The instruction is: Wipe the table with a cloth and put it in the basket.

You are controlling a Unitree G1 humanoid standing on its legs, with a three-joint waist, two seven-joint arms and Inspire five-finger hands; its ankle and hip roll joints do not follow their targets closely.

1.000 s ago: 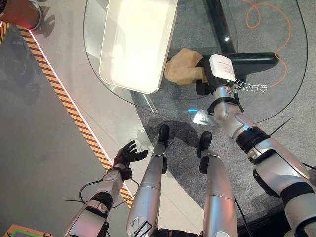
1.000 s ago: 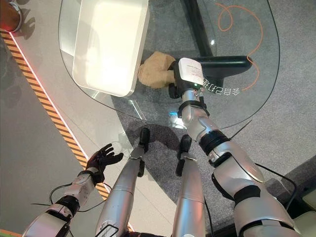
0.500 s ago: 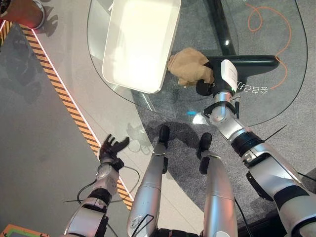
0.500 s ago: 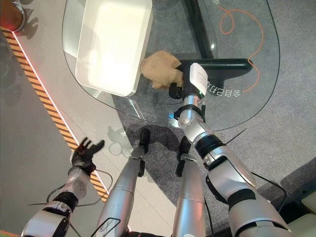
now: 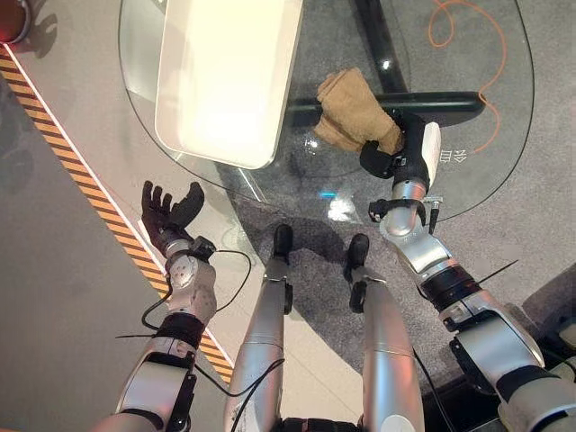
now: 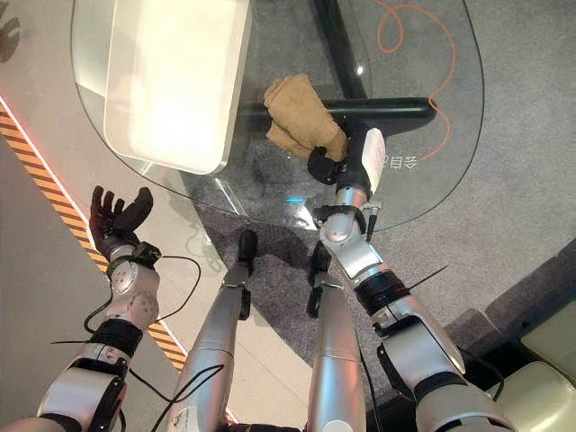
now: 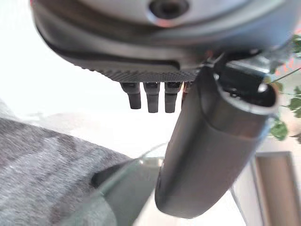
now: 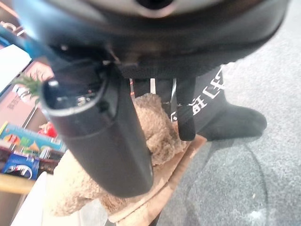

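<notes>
Cloth (image 5: pixel 358 110), tan and bunched, lies on the round glass table (image 5: pixel 504 153) under our right hand (image 5: pixel 396 155), just right of the large white basket (image 5: pixel 225 81) that sits on the table's left part. Our right hand's fingers curl over the cloth's near edge, gripping it against the glass. We judge the wiping step is under way; next we would finish the strokes, then lift the cloth left over the basket's near wall and let go. Open glass stretches to the right and far side, while the table's near rim is close behind the wrist. Our left hand (image 5: pixel 166 214), fingers spread and holding nothing, hangs off the table's near left edge.
</notes>
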